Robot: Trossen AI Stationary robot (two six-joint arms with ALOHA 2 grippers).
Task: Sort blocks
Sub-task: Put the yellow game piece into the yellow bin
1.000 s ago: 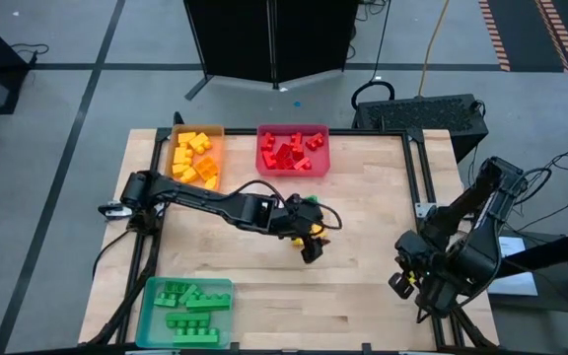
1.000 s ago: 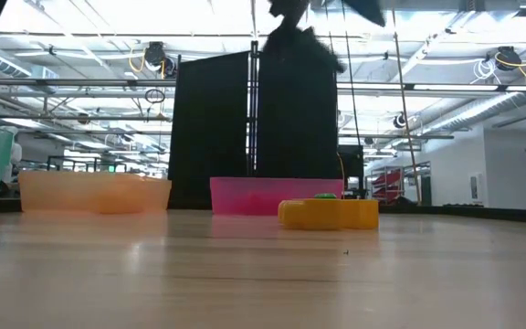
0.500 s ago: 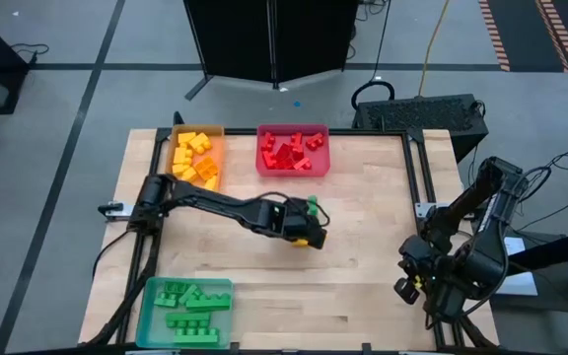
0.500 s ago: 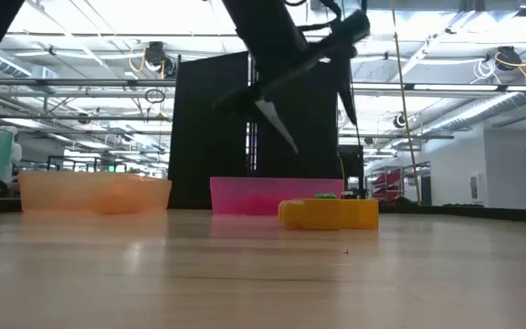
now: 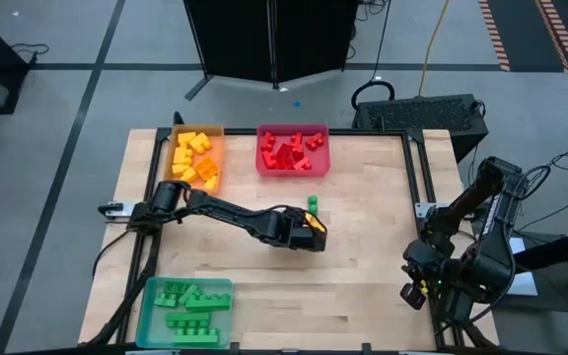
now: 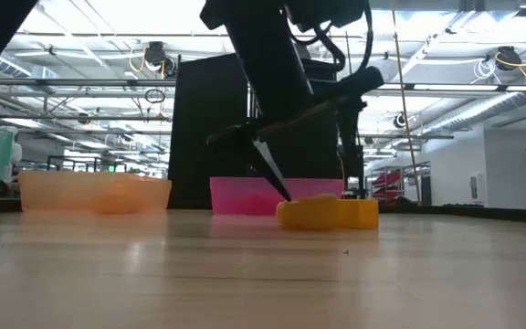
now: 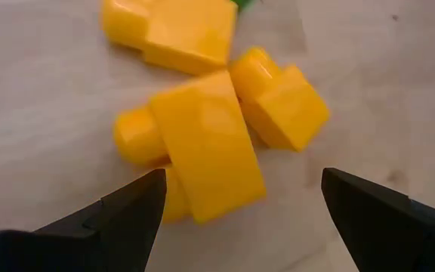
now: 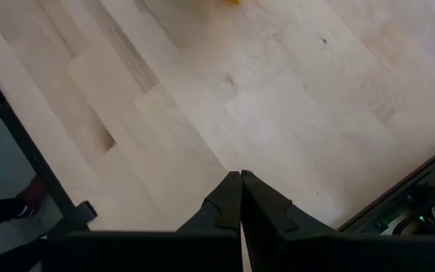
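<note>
I count three yellow-orange bricks loose on the bare wood near mid-table, bunched and touching: one long, lying tilted, a shorter one against its side, a third just beyond. A single green brick sits just beside the cluster. The other yellow-orange bricks are heaped in the orange tray, red bricks piled in the red tray, green bricks lying flat in the teal tray.
</note>
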